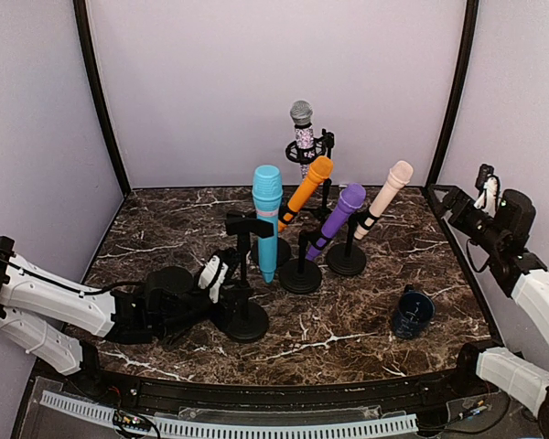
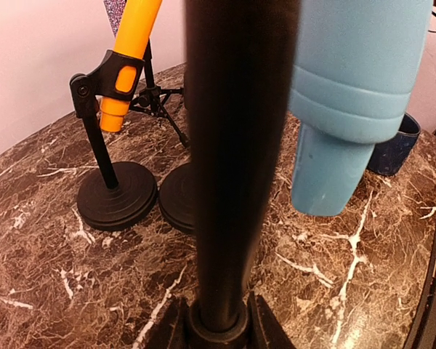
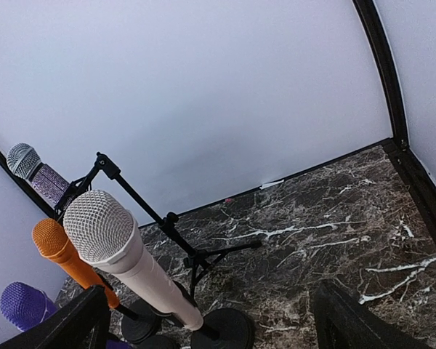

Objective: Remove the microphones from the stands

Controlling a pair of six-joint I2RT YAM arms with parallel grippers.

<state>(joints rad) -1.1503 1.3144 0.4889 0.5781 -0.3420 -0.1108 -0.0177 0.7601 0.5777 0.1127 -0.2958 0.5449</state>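
Left tool [image 2: 218,329] pinching stand [image 2: 236,145] low, blue microphone [image 2: 356,87] above, right tool [image 1: 485,187] spread at table [image 1: 444,261] edge

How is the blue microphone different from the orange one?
The blue microphone is fat and stands almost upright; the orange microphone is thinner and leans over. The left gripper holds the blue one's stand, while nothing touches the orange one's stand. Both sit on black round-based stands.
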